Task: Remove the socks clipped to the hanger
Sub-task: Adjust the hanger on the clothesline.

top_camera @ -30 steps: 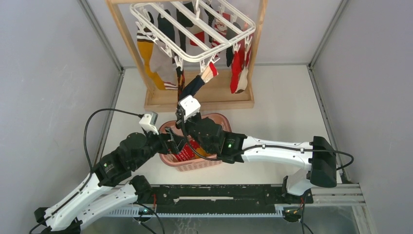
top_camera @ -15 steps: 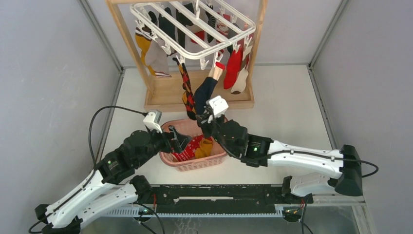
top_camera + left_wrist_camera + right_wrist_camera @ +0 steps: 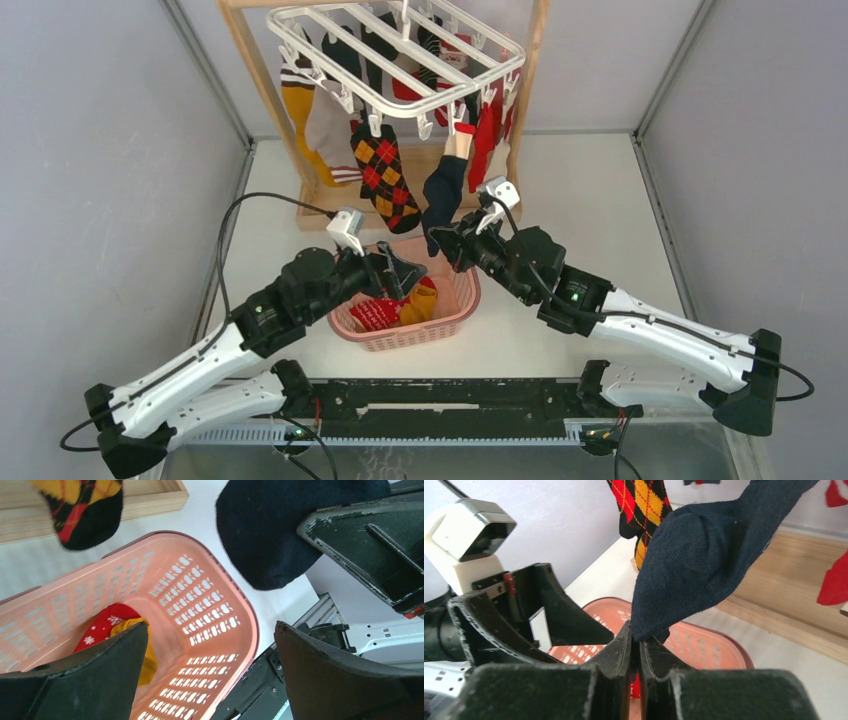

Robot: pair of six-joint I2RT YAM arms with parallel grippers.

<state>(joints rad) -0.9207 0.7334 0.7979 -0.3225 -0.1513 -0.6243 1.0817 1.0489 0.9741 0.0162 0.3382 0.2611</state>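
Right gripper point(image 3: 639, 641): pinches the toe edge of the navy sock point(image 3: 704, 555), fingers all but touching, only cloth between them.
Left gripper point(image 3: 207, 630): spread as wide as possible, holds nothing, hovers over the pink basket point(image 3: 240, 610) with the navy toe just above at 1 o'clock.
Navy sock position: hangs nearly plumb from the near edge of the hanger point(image 3: 410, 110), cuff clipped at 12 o'clock, toe at 6 o'clock over the basket's far rim.
Just changed: within 1 second, right gripper swings from 12 o'clock of the basket across to 1 o'clock, toe in tow. Sock goes from slanted to near vertical. Hanger's near corner lifts back up. Argyle sock point(image 3: 383, 180) turns face-on. Left gripper reaches in from 8 o'clock toward the toe.
Meaning for the task: judged a failed tug, since the clip keeps the cuff and the navy sock does not count as removed.
Likely next need: a straighter pull toward 6 o'clock, or a 2nd hold higher up from the free left gripper.
Progress: red sock point(image 3: 378, 312) and mustard sock point(image 3: 420, 300) lie in the basket, so at least 2 down. Several more hang clipped.
Risk: so thin a pinch on the toe edge looks prone to slipping off under load.
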